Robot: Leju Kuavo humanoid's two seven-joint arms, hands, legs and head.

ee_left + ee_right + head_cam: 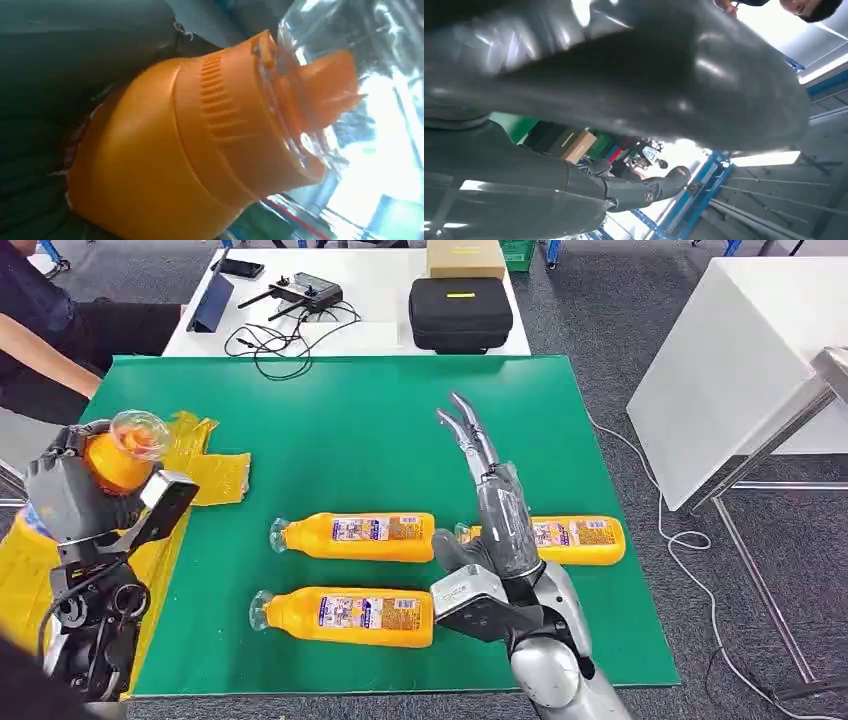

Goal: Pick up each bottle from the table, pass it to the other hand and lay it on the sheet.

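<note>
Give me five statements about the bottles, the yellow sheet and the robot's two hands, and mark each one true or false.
1. The left hand holds an orange plastic bottle with a clear cap. True.
2. Four orange bottles lie on the green table mat. False: three lie there, one behind another and a third partly hidden by the right arm.
3. The right hand grips a bottle. False: it holds nothing, its fingers stretched out above the mat.
4. The crumpled yellow plastic sheet lies at the mat's left edge. True.
5. The lying bottles' caps point toward the black zipped case. False: they point left, toward the sheet.
</note>
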